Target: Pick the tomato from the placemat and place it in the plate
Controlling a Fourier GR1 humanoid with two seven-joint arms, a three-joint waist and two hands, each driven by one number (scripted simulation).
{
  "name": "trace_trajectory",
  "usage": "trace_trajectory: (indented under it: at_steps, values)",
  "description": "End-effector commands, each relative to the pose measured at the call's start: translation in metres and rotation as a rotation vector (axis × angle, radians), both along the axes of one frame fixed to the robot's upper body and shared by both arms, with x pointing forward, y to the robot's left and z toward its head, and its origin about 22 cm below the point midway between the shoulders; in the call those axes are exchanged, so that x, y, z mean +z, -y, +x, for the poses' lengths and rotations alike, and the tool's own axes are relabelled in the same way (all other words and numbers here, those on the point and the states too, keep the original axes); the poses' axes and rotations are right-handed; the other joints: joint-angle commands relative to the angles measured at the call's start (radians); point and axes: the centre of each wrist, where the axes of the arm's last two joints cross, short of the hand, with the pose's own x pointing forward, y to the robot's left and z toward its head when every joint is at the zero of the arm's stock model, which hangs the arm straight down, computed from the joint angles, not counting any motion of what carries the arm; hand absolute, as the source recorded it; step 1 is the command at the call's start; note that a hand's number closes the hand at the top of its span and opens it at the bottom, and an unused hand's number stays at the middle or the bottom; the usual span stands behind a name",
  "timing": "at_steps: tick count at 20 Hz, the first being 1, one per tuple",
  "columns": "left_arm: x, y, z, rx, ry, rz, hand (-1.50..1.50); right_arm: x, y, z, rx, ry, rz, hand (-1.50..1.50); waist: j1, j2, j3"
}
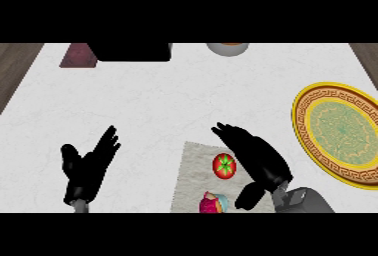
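**Tomato on placemat, not yet held**

Your tomato (224,165) lies on the grey placemat (193,175), near its middle. Your right hand (258,157) sits just beside it on the right, fingers straight, grasping nothing. A pink and yellow item (214,203) lies on the mat's lower edge. The gold-rimmed plate (306,135) rests at the table's (184,95) right edge. Your left hand (87,167) stays apart at the left, released, fingers up.

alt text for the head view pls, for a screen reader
The right hand, fingers straight, hovers beside a red tomato on a pale placemat, with a gold-rimmed green plate to the right on the white counter. The left hand rests open at lower left.
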Motion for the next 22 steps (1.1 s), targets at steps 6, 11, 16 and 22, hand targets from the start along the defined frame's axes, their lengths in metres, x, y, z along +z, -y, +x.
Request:
trace_trajectory:
  at_steps: [6,11,16,22]
  values:
    - [-0.011,-0.006,0.009,0.002,0.0,0.001,0.0,-0.021,-0.027,0.013,-0.035,0.002,-0.07,-1.5,0.001,0.001,0.0]
    - [-0.006,0.018,0.016,-0.005,0.002,-0.004,0.0,-0.047,-0.033,0.018,0.002,-0.024,-0.089,-1.5,0.001,0.001,0.0]
    - [0.001,0.012,0.013,0.008,-0.006,-0.011,0.0,-0.053,-0.021,0.025,0.108,-0.05,-0.172,1.5,0.002,0.001,0.0]
    - [-0.005,0.005,-0.007,0.002,-0.011,-0.008,0.0,-0.054,-0.02,0.028,0.098,0.047,-0.199,1.5,0.002,0.0,0.0]
